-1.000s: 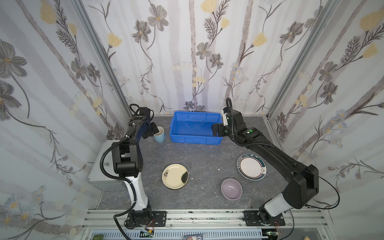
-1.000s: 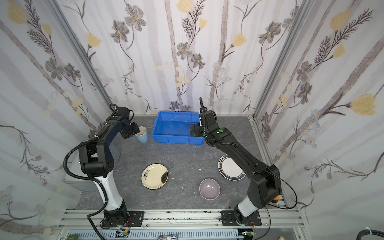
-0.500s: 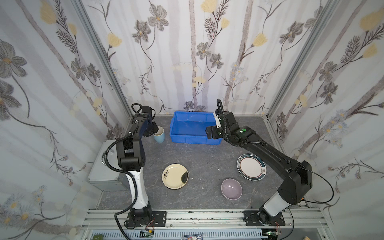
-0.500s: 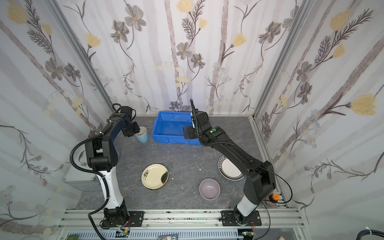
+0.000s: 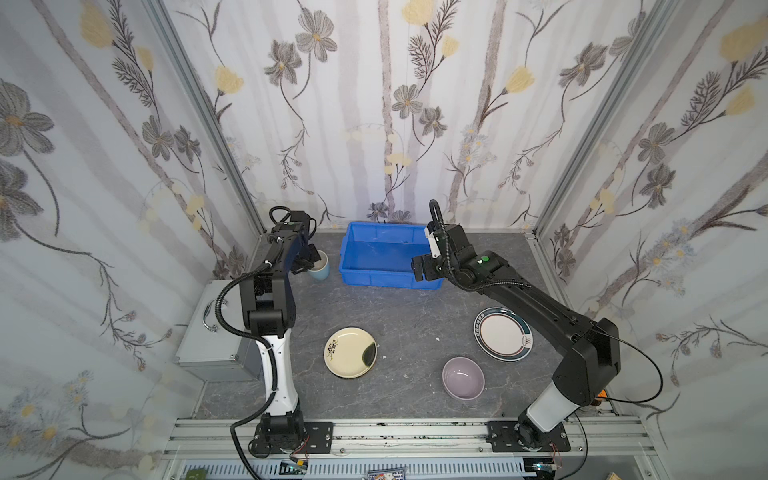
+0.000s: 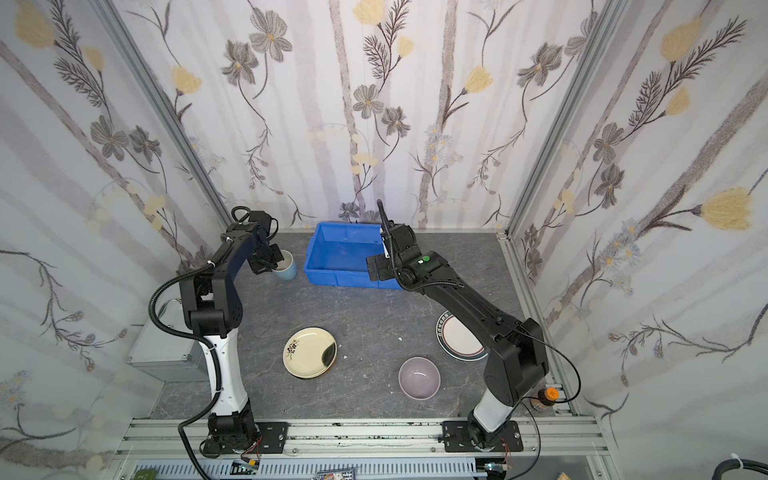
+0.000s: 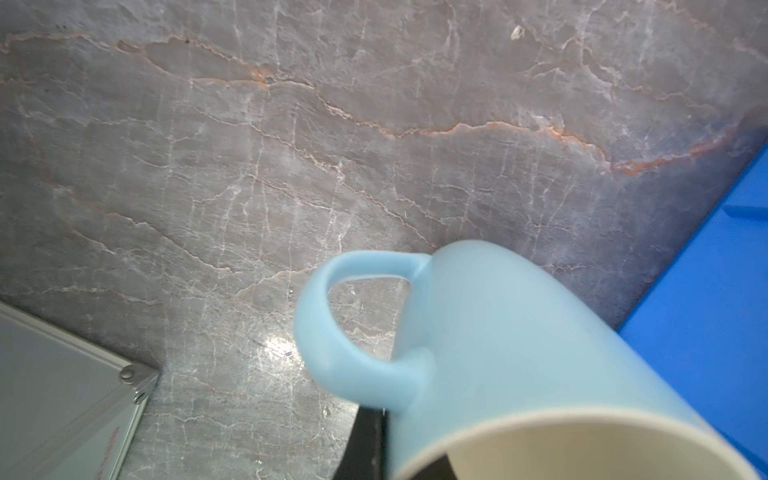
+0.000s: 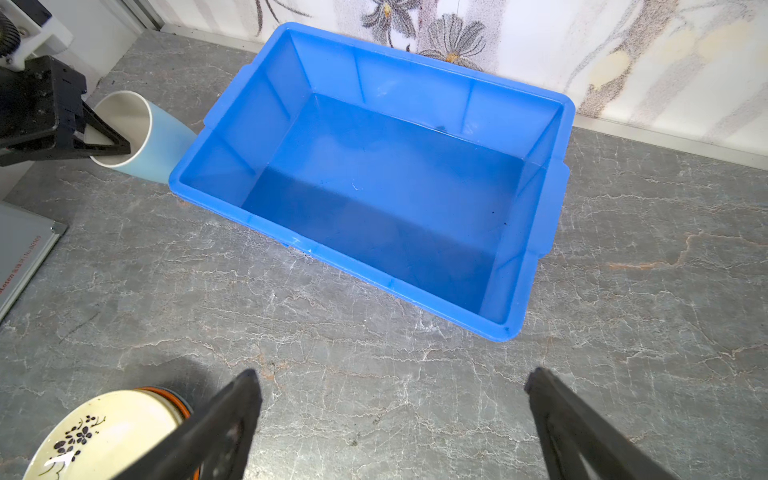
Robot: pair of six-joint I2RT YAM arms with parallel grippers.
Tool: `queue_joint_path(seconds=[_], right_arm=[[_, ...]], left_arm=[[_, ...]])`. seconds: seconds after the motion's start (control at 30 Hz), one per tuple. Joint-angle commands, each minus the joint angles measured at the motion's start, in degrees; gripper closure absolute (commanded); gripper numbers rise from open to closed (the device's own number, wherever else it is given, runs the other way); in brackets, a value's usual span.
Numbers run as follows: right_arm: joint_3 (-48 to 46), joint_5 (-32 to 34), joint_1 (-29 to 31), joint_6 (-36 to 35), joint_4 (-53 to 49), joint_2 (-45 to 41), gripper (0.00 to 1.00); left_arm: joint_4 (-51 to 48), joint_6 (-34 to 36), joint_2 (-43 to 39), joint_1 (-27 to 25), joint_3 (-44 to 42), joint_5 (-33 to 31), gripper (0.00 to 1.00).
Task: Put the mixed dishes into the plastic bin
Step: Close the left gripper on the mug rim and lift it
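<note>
A pale-blue mug (image 5: pixel 321 269) (image 6: pixel 287 268) stands left of the blue plastic bin (image 5: pixel 376 280) (image 6: pixel 345 279) (image 8: pixel 332 254). My left gripper (image 5: pixel 309 264) (image 6: pixel 272 264) (image 7: pixel 395 453) is shut on the mug's rim (image 7: pixel 519 419), one finger inside the mug (image 8: pixel 124 137). The right gripper (image 5: pixel 419 268) (image 6: pixel 374 266) (image 8: pixel 390 382) hangs open and empty above the bin's front right wall. The bin holds nothing. On the table lie a cream plate with a dark flower (image 5: pixel 350 352) (image 6: pixel 309 352) (image 8: pixel 104 432), a white plate with a dark rim (image 5: pixel 503 334) and a lilac bowl (image 5: pixel 463 377).
An orange rim (image 8: pixel 176 401) shows under the cream plate. A silver metal case (image 5: pixel 212 332) (image 7: pixel 54 395) stands at the table's left edge behind the left arm. An orange-capped bottle (image 6: pixel 548 395) sits by the right arm's base. Flowered walls close in three sides.
My left gripper has closed on the mug's rim. The right gripper has shifted a little to the left along the bin's front, still open.
</note>
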Motion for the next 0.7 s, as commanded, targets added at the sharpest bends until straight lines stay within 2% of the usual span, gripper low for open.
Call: queue_joint_path(seconds=[0.0,0.4,0.67], right_arm=[[0.38,0.58,-0.06,-0.64,-0.10,-0.24,0.00],[-1.56,0.36,-0.16,-1.04,-0.06,-1.52,0.00],[-4.21,-0.02,-0.66,-0.32,0.56,-3.24,0.00]], left_arm=[[-2.36,-0.98,0.95,-0.12,1.93,-1.75,1.00],[-8.96,-1.04,1.70,-1.55,10.60,-1.32,1.00],[-16.87,-0.51,3.28,-5.00,24.10,-2.99,1.00]])
